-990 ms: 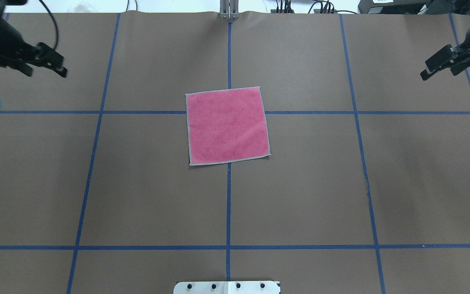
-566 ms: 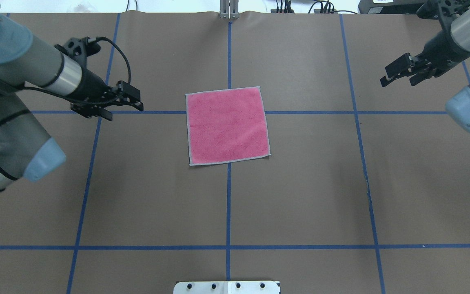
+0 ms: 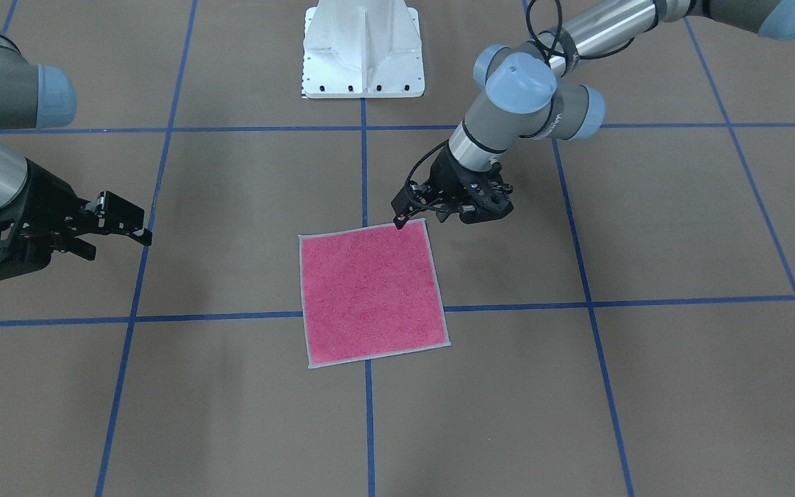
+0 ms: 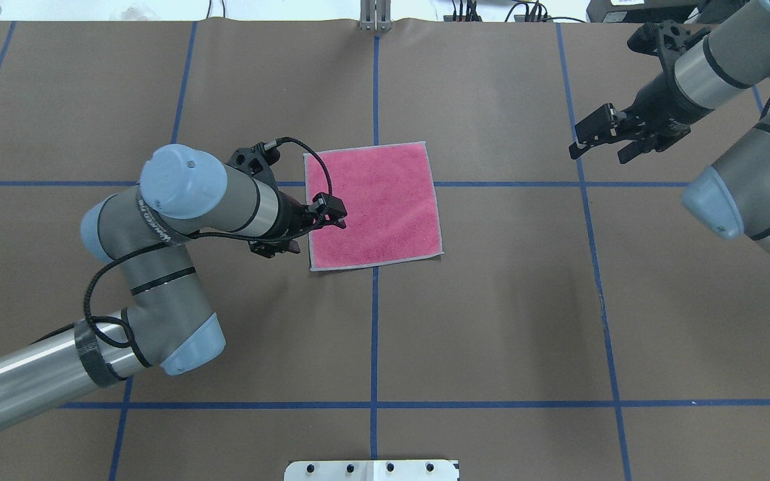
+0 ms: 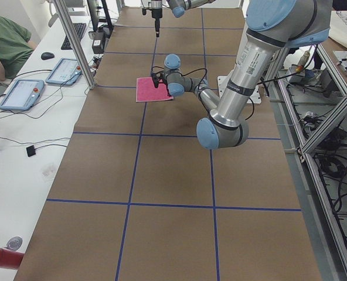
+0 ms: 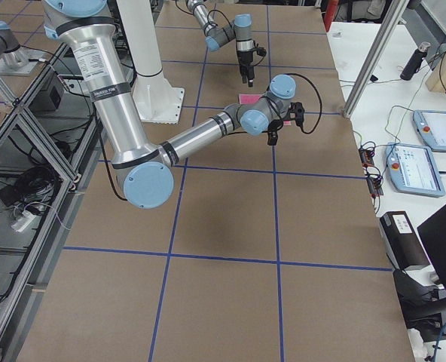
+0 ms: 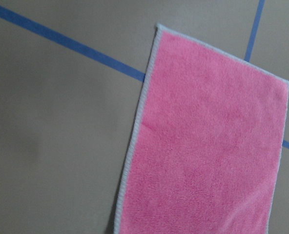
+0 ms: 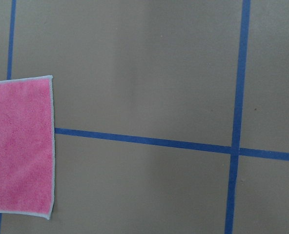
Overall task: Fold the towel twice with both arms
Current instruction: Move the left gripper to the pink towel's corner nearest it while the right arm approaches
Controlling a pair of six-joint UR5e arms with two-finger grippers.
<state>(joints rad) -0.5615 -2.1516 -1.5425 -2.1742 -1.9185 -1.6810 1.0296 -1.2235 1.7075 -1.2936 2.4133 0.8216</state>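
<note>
The towel [image 4: 373,204] lies flat near the table's middle, pink face up, with light grey edging. It also shows in the front view [image 3: 368,293]. My left gripper [image 4: 306,234] is open and empty. It hovers over the towel's left edge near its near-left corner, and in the front view [image 3: 432,215] one fingertip [image 3: 397,222] lines up with the towel's near edge. The left wrist view shows the towel [image 7: 208,146] with no fingers in frame. My right gripper [image 4: 599,152] is open and empty, well to the right of the towel, seen also in the front view [image 3: 116,241].
The brown paper table carries a grid of blue tape lines [image 4: 374,334]. The white pedestal base [image 3: 363,52] stands at the near edge. A side bench with tablets [image 5: 21,93] and a seated person lies beyond the far edge.
My left arm has swung in from the far left to above the towel's left edge. My right gripper has moved left toward the towel. The towel has not moved.
</note>
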